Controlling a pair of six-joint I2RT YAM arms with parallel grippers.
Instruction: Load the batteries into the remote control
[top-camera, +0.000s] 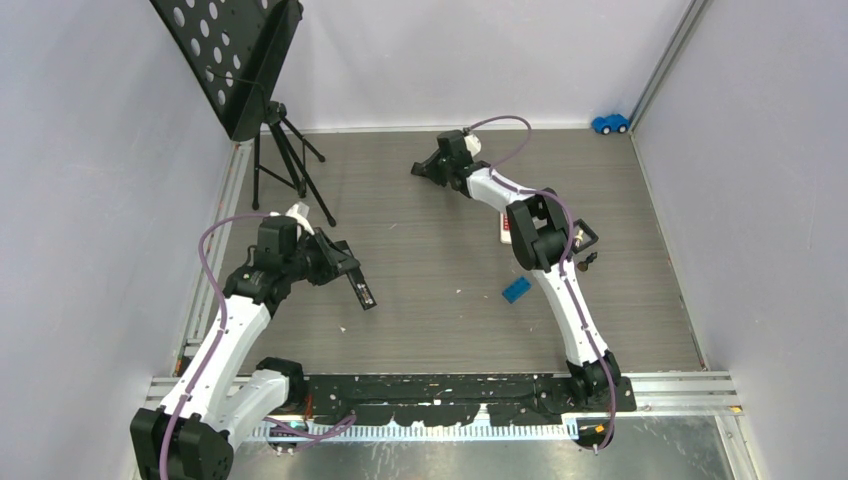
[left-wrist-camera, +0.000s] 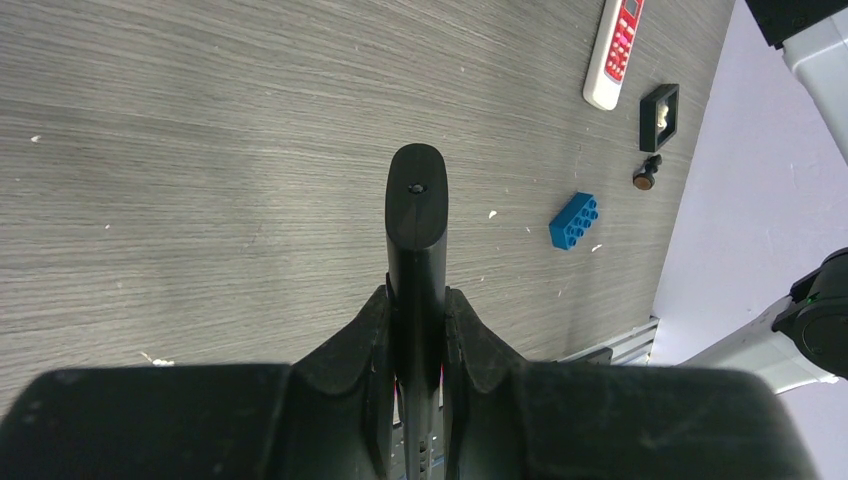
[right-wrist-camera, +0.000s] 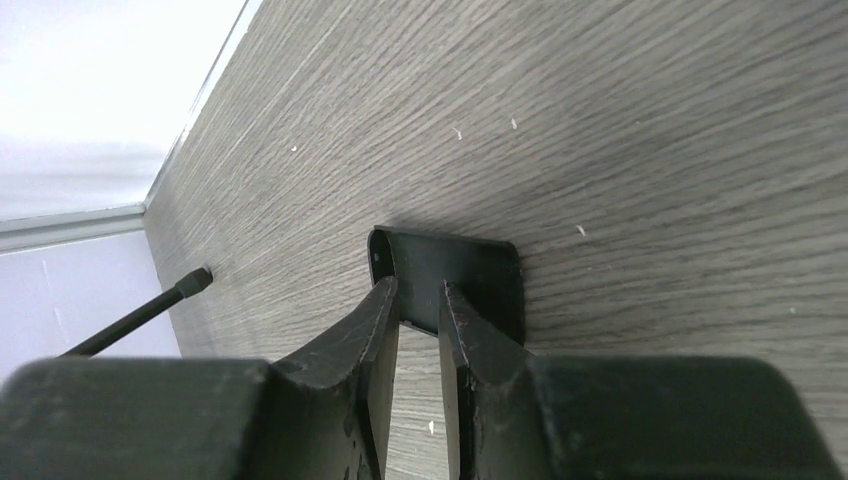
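Batteries are not yet loaded; a small dark knob-like thing with a brown round end lies at the table's (top-camera: 430, 300) right side, just beside a small black frame (left-wrist-camera: 660, 103). Left gripper (left-wrist-camera: 417, 305) is clamped on the black remote control (left-wrist-camera: 417, 215), probably to present it for loading. Right gripper (right-wrist-camera: 418, 295), jaws slightly apart, stands at a dark flat plate (right-wrist-camera: 470, 270) on the far side, possibly the cover. Bare table separates the arms. A blue block (left-wrist-camera: 574, 220) and a white remote (left-wrist-camera: 615, 50) crowd the knob-like thing.

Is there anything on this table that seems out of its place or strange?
Yes. A thin black plastic panel lies alone towards the far side of the grey wood-grain table, far from the black remote control clamped in the left gripper. It may be its battery cover.
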